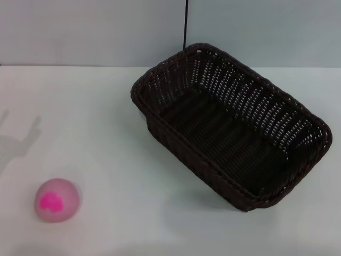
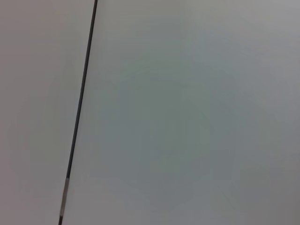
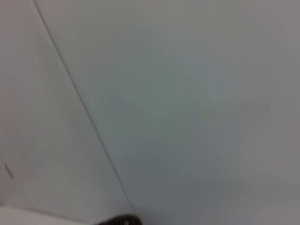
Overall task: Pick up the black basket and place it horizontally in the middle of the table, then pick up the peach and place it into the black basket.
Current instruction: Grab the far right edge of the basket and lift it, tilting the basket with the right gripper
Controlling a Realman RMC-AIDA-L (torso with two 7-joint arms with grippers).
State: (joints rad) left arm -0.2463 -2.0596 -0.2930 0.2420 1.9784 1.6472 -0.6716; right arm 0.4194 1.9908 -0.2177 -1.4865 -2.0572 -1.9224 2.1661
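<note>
The black basket [image 1: 229, 125] is a large dark woven wicker basket. It stands on the white table [image 1: 117, 122] at the right, turned diagonally, its open top up and nothing in it. A sliver of its dark rim [image 3: 119, 220] shows in the right wrist view. The peach [image 1: 56, 199] is a small pale pink ball with a magenta blotch. It lies on the table at the front left, well apart from the basket. Neither gripper shows in any view. A shadow shaped like a gripper falls on the table at the far left [image 1: 21, 141].
A pale wall [image 1: 96, 32] rises behind the table's far edge, with a thin dark vertical line [image 1: 185, 24] above the basket. Both wrist views show wall and a thin dark line [image 2: 79, 108].
</note>
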